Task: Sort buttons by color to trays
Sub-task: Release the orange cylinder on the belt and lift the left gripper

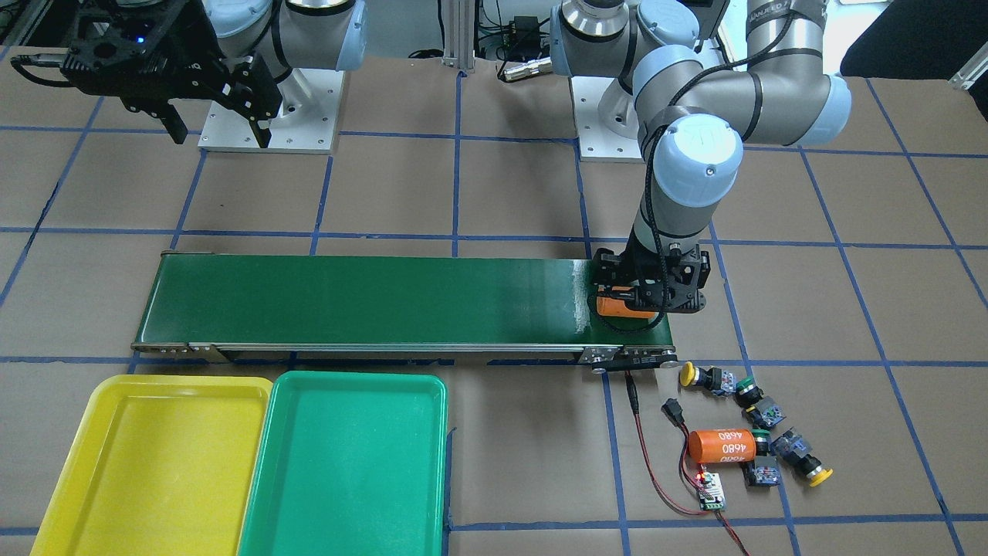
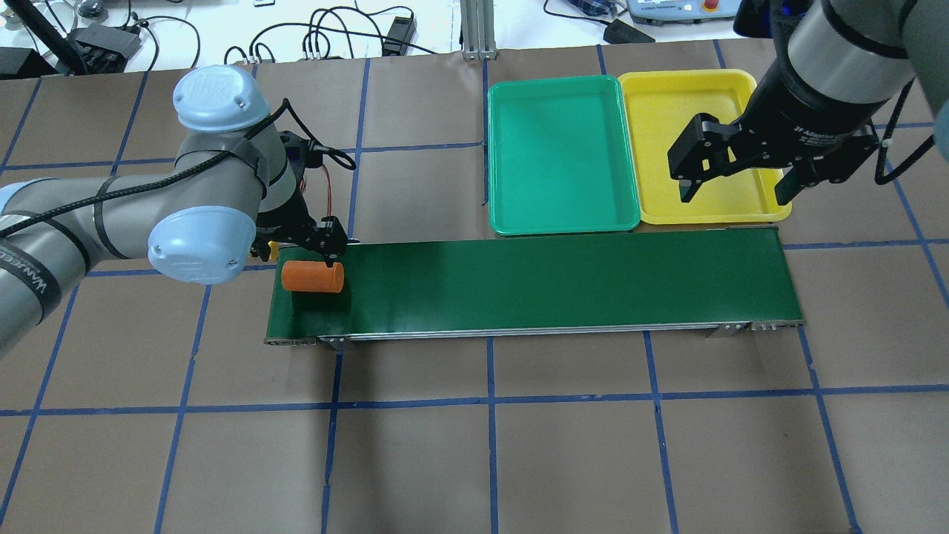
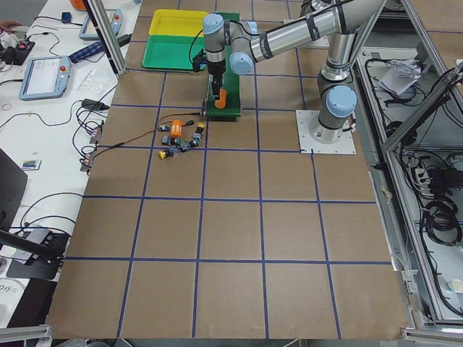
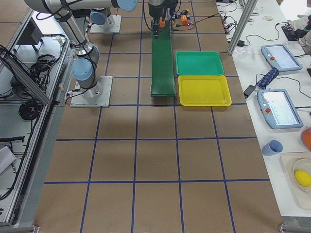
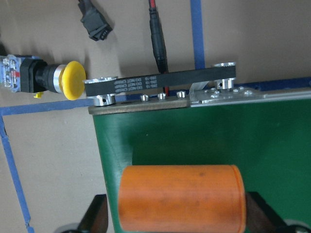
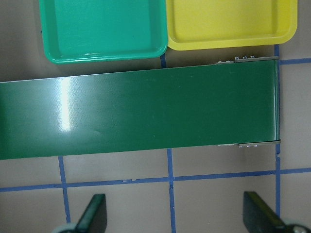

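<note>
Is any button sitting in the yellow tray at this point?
No, the yellow tray is bare inside, and the buttons lie on the table off the conveyor's end.

A: How many buttons?
B: Four: two yellow-capped buttons (image 1: 689, 376) (image 1: 818, 476), two green-capped buttons (image 1: 746, 384) (image 1: 761, 442).
A: Anything else?
B: One yellow tray (image 1: 154, 463), one green tray (image 1: 347, 463), two orange cylinders (image 1: 621, 303) (image 1: 722, 446), one conveyor belt (image 1: 370, 301).

The left gripper (image 1: 647, 297) straddles an orange cylinder (image 1: 617, 303) at the belt (image 1: 370, 297) end. The right gripper (image 1: 220, 133) hangs raised, jaws apart. Four buttons (image 1: 752, 395) and a second cylinder (image 1: 722, 445) cluster near that end. The yellow tray (image 1: 147, 471) and green tray (image 1: 347, 463) lie side by side.
</note>
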`<state>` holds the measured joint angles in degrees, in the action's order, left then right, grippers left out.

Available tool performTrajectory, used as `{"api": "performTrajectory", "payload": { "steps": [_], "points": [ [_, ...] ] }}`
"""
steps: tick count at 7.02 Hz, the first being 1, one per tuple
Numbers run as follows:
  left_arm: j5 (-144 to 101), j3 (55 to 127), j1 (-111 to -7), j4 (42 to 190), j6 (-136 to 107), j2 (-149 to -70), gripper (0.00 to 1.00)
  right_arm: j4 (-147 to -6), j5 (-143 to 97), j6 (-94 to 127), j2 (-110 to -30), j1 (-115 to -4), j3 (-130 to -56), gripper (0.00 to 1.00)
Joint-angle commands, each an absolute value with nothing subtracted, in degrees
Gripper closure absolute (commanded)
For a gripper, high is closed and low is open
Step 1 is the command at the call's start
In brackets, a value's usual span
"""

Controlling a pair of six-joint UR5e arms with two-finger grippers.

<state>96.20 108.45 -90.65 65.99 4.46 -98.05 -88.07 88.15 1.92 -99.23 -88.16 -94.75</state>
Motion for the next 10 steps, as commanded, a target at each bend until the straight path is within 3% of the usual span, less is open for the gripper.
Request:
{"api": "performTrajectory", "payload": {
  "steps": [1, 4, 10],
  "points": [
    [94.7, 103.1, -90.5, 76.3, 4.4, -92.0, 0.0, -88.1, 88.2, 1.9, -99.2, -88.2, -94.7, 0.0],
    [95.5, 91.7, -85.5, 83.8, 5.3, -93.8, 0.0, -88.1, 88.2, 1.9, -99.2, -88.2, -94.7, 0.0],
    [95.3, 85.4, -78.5, 77.1, 7.4, -105.6, 0.0, -88.1, 88.2, 1.9, -99.2, -88.2, -94.7, 0.0]
  ]
}}
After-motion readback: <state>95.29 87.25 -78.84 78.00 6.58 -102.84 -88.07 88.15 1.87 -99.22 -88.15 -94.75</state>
